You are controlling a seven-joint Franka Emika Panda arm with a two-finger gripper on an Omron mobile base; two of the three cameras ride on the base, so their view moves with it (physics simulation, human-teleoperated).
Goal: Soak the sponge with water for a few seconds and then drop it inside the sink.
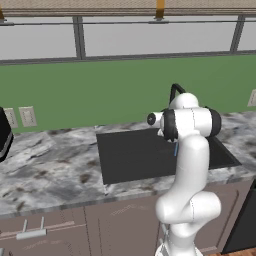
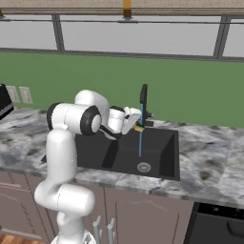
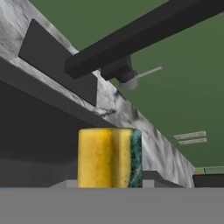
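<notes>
1 sponge (image 3: 109,157): yellow body, green layer on its right side in the hand view; pinched upright in the gripper (image 2: 135,125).
Gripper: fingers pressed onto the sponge, held over the sink (image 2: 162,147), at the stream's upper end.
Water (image 2: 140,143): thin blue stream falling into the basin near the drain (image 2: 144,167).
Faucet (image 2: 143,102): black, behind the sink.
Wall (image 2: 190,90): green, farthest back.

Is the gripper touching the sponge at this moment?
Touching. In the hand view the sponge stands upright right at the gripper, clamped; the right base view shows it at the gripper's end, over the sink.
</notes>
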